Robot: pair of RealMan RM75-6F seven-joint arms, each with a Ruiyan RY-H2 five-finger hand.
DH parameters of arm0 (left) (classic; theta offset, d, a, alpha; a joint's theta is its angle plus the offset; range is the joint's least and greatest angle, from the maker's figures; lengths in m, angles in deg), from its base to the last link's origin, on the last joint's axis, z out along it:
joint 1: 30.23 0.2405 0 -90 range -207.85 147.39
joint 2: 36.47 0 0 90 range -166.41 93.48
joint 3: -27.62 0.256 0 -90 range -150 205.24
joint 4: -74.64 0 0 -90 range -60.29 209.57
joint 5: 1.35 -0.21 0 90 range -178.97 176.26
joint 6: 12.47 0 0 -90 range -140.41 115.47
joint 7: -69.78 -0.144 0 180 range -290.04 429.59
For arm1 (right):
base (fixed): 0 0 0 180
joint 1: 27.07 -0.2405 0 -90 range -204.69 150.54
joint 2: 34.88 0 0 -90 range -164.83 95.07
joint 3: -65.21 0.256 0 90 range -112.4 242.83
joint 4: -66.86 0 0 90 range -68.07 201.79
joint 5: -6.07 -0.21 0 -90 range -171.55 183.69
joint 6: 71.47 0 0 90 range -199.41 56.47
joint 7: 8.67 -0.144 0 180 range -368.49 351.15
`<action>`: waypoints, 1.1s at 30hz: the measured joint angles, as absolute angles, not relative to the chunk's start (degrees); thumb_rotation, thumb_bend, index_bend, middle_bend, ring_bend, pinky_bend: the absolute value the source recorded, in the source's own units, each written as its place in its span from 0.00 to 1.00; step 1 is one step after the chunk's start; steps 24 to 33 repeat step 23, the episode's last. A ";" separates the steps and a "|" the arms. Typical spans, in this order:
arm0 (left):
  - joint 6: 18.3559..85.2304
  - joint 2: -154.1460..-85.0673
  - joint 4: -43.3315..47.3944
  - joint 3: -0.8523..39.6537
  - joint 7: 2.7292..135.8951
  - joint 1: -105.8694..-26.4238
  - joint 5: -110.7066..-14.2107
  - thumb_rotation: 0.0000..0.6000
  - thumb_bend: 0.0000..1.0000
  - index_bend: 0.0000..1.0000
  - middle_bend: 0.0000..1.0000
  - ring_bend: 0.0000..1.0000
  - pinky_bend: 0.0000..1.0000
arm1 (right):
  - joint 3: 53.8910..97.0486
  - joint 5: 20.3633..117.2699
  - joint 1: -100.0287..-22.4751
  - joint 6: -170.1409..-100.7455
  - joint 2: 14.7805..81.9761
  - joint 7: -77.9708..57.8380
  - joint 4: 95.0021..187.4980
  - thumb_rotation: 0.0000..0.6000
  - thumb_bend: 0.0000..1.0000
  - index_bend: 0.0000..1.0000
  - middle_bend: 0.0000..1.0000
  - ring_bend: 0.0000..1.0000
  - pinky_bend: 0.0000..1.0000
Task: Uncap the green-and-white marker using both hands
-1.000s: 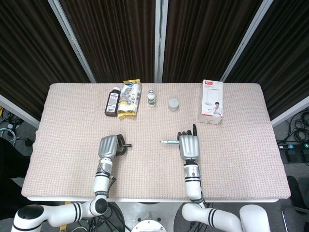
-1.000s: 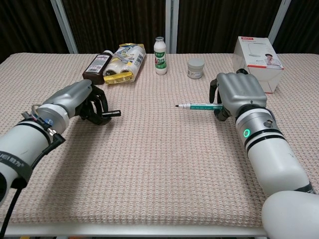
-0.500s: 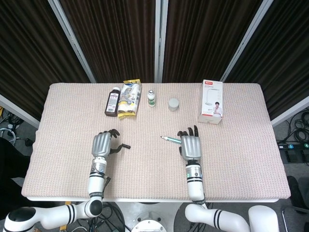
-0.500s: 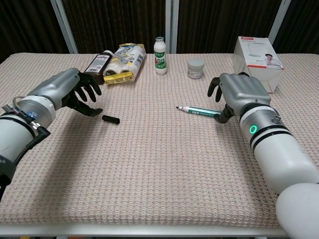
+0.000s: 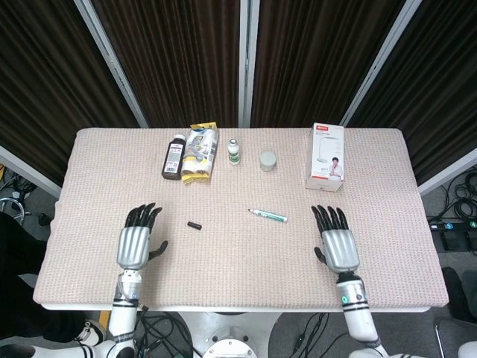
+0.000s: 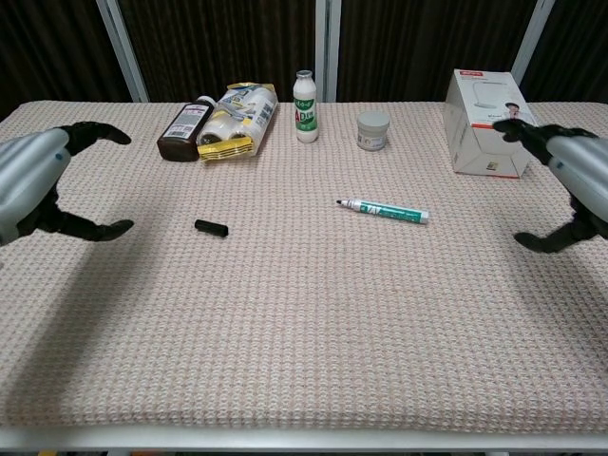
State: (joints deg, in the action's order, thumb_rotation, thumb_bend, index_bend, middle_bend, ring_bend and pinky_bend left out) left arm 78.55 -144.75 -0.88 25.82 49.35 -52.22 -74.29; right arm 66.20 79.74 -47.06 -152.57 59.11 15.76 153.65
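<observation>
Nearest us, both arms have drawn back to the front corners of the bench (image 5: 238, 287) since half a second ago: the left robot hand (image 5: 136, 243) and the right robot hand (image 5: 337, 244) now hover with fingers spread and holding nothing, well apart from the marker. Mid-bench, the green-and-white marker (image 6: 384, 209) lies uncapped with its tip toward the left, and its black cap (image 6: 211, 227) rests where it was released. At the far edge we see a brown bottle (image 5: 174, 156), a yellow packet (image 5: 198, 152), a small white bottle (image 5: 234, 151), what looks like a small jar (image 5: 267, 160), and a white box (image 5: 326, 156), all unmoved.
</observation>
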 measured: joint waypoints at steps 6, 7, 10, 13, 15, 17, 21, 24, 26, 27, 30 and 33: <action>84.54 -145.23 5.18 32.86 47.44 -45.57 -81.12 1.00 0.18 0.15 0.06 0.05 0.07 | 60.18 85.99 -39.72 -157.29 58.30 7.38 147.70 1.00 0.12 0.00 0.03 0.00 0.00; 84.58 -145.04 5.14 33.19 46.71 -45.02 -81.21 1.00 0.17 0.15 0.06 0.05 0.07 | 59.52 86.74 -38.57 -157.84 58.59 6.45 146.48 1.00 0.12 0.00 0.03 0.00 0.00; 84.67 -144.22 4.53 34.09 45.75 -42.45 -81.22 1.00 0.16 0.15 0.06 0.05 0.07 | 58.58 88.29 -37.03 -158.29 59.39 5.72 145.25 1.00 0.13 0.00 0.03 0.00 0.00; 84.73 -143.28 3.45 34.66 46.67 -39.83 -81.12 1.00 0.16 0.15 0.06 0.05 0.07 | 58.52 89.01 -36.66 -158.48 59.62 7.30 145.33 1.00 0.13 0.00 0.03 0.00 0.00; 84.67 -142.69 2.72 34.94 48.02 -38.39 -81.08 1.00 0.16 0.15 0.06 0.05 0.07 | 58.60 89.72 -36.46 -158.52 59.62 8.60 145.79 1.00 0.13 0.00 0.03 0.00 0.00; 84.59 -142.11 2.28 35.30 48.84 -37.13 -81.34 1.00 0.16 0.14 0.07 0.05 0.07 | 58.92 90.14 -36.24 -158.41 59.45 9.74 146.68 1.00 0.14 0.00 0.03 0.00 0.00; 84.25 -141.12 1.79 35.59 49.54 -35.63 -82.30 1.00 0.16 0.14 0.08 0.05 0.07 | 60.05 89.88 -35.92 -157.43 59.25 10.86 147.59 1.00 0.14 0.00 0.03 0.00 0.00; 84.04 -140.85 1.53 35.35 50.11 -35.25 -82.68 1.00 0.16 0.14 0.08 0.05 0.07 | 60.58 89.49 -35.81 -156.69 59.34 11.08 147.80 1.00 0.14 0.00 0.03 0.00 0.00; 84.04 -140.85 1.53 35.35 50.11 -35.25 -82.68 1.00 0.16 0.14 0.08 0.05 0.07 | 60.58 89.49 -35.81 -156.69 59.34 11.08 147.80 1.00 0.14 0.00 0.03 0.00 0.00; 84.04 -140.85 1.53 35.35 50.11 -35.25 -82.68 1.00 0.16 0.14 0.08 0.05 0.07 | 60.58 89.49 -35.81 -156.69 59.34 11.08 147.80 1.00 0.14 0.00 0.03 0.00 0.00; 84.04 -140.85 1.53 35.35 50.11 -35.25 -82.68 1.00 0.16 0.14 0.08 0.05 0.07 | 60.58 89.49 -35.81 -156.69 59.34 11.08 147.80 1.00 0.14 0.00 0.03 0.00 0.00; 84.04 -140.85 1.53 35.35 50.11 -35.25 -82.68 1.00 0.16 0.14 0.08 0.05 0.07 | 60.58 89.49 -35.81 -156.69 59.34 11.08 147.80 1.00 0.14 0.00 0.03 0.00 0.00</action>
